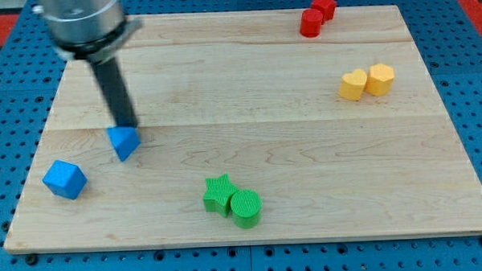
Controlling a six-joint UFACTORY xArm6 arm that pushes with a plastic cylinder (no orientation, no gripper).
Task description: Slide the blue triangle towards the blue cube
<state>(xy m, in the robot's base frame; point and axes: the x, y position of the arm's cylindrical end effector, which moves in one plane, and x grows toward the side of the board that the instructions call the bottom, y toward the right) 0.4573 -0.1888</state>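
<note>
My tip (126, 124) has no hand to open or close; it touches the top edge of the blue triangle (124, 142). The blue cube (65, 179) sits on the desk (306, 149) near the tip, toward the view's lower left.

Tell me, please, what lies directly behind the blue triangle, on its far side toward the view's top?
My tip stands there, at the blue triangle's upper edge. Whether they touch is unclear, and the rod hides the wooden board behind it.

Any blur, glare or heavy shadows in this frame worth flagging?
Camera view: the arm's upper housing at the view's top left is motion-blurred, the rod softer too; my tip sits at the blue triangle's top edge. The blocks are sharp, the lighting even, shadows faint, with no strong glare on the board.
</note>
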